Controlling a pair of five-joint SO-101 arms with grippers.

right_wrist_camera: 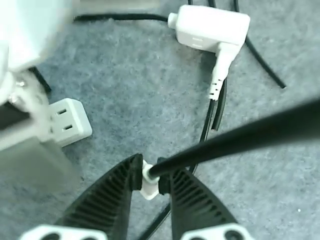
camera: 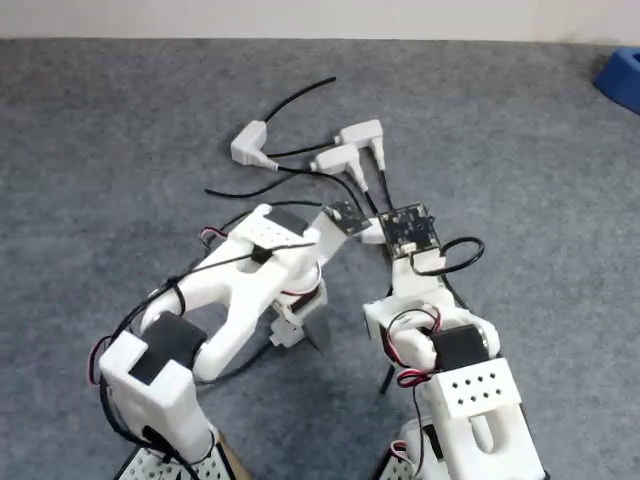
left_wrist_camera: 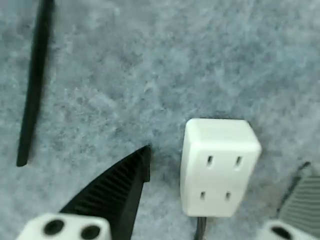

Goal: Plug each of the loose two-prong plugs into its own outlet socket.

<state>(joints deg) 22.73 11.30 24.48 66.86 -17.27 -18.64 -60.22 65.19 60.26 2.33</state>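
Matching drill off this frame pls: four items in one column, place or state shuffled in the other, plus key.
1. outlet block
2. held plug
3. loose plug
4. blue object

a. lying free on the carpet
b. between the open fingers of the left gripper
c. at the carpet's far edge
d. clamped in the right gripper

Pairs: 1-b, 2-d, 3-a, 4-c.

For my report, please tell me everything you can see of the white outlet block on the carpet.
The outlet block is a white, smooth, plastic-looking box with rounded edges. Its upper face shows two pairs of slots, all empty. It lies flat on the grey carpet, between the fingers of the open left hand, which do not touch it. A dark cord leaves one end.
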